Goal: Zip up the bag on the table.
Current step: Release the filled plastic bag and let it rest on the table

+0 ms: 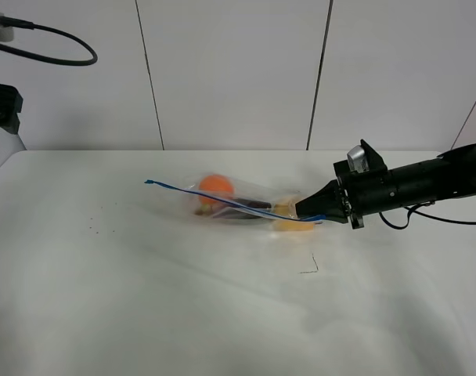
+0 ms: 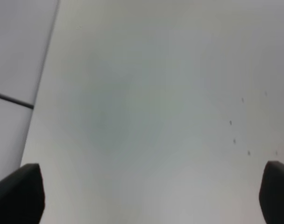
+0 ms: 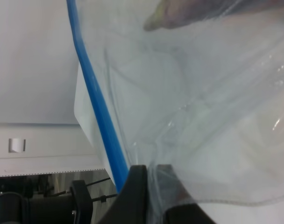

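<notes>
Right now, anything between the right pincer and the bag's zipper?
Nothing visible. The right pincer is shut on the bag at its end, right beside the blue zipper strip. Nothing lies across the strip out to its far end.

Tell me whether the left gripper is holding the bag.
No, the left gripper is open over the table with nothing in it.

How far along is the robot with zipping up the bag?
Done: the right pincer is shut on one end of the bag, at the blue zipper strip. In hand: holding that end. Remaining: closing along the strip; how much is sealed I cannot tell. The left pincer is open over the table.
</notes>
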Tool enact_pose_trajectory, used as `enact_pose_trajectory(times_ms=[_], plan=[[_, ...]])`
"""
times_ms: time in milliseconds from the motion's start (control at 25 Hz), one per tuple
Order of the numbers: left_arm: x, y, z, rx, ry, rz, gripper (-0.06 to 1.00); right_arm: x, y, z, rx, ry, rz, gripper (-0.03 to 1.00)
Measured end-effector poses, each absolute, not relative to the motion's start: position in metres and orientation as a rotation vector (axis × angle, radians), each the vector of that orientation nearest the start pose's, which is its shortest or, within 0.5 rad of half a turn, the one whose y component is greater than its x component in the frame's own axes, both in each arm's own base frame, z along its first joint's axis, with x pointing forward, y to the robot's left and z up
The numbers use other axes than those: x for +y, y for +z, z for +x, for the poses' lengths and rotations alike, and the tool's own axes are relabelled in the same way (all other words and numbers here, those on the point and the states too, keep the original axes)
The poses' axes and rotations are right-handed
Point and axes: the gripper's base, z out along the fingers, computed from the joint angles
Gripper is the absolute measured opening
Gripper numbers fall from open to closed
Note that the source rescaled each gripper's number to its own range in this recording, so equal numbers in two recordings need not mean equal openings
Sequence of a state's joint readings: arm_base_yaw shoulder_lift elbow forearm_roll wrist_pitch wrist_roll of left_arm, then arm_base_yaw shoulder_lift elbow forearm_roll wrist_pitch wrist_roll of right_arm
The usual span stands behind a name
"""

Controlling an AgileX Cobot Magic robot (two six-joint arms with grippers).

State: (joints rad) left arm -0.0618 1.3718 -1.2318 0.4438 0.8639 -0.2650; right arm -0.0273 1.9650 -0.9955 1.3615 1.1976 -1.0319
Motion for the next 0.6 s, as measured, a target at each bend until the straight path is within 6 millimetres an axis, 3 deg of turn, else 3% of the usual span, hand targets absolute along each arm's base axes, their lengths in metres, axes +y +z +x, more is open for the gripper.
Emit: enact_pose_trajectory(times_ms=[200, 600], plan=[[0.013, 0.341, 0.262, 2.421, 0.376, -0.012, 1.0, 0.074, 0.152, 0.329, 2.499, 1.596, -0.129, 0.0], [0.015, 0.344, 0.219, 2.363, 0.348, -0.053, 1.0, 0.074, 0.152, 0.329, 2.502, 1.594, -0.134, 0.0]])
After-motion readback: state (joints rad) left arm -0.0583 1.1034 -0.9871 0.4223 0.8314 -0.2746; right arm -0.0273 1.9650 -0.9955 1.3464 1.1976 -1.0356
